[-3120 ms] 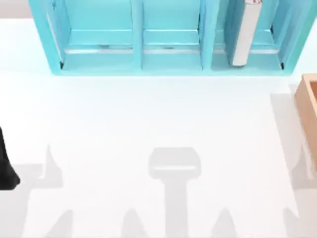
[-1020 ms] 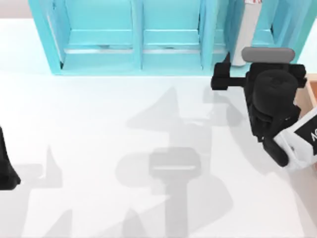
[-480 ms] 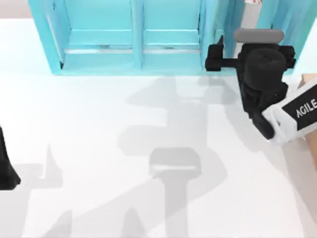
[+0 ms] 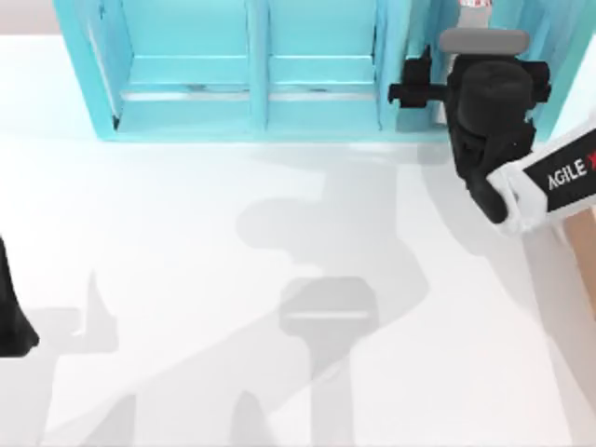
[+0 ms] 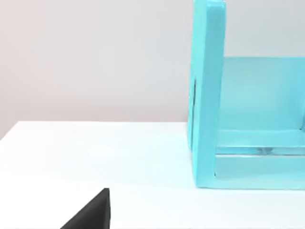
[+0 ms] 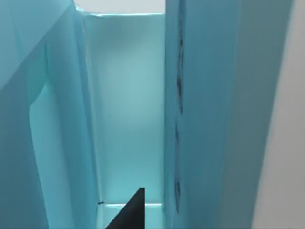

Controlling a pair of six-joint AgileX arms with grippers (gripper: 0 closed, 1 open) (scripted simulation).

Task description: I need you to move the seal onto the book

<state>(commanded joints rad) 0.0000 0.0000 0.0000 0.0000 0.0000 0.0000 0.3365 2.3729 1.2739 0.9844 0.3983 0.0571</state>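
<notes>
The seal, a small tan-brown block, has a place you cannot tell from these views, so treat it as not yet found. Nothing rests on the book and nothing is visibly pinched, so by my reading the task is at its very start.

The book (image 4: 468,17), showing a white edge with a red marking at its top, appears to stand upright in the rightmost compartment of the big turquoise shelf unit (image 4: 256,65) at the far side of the table. From above, just a pale sliver of it pokes out beyond the arm.

Your right gripper (image 4: 484,88) hangs in front of that same rightmost compartment, at the mouth of the shelf. One dark fingertip (image 6: 131,212) juts into the right wrist view, aimed into the narrow blue slot. Whether the jaws are spread or pressed together, I cannot tell.

A light-orange wooden box (image 4: 573,244) sits at the table's right edge, partly under the white arm link.

Your left gripper (image 4: 9,317) is parked at the table's left edge, well apart from the shelf; its jaw state is also unclear.

What is left, as I judge it, is everything: find the seal, grip it, carry it, and set it down on the book
</notes>
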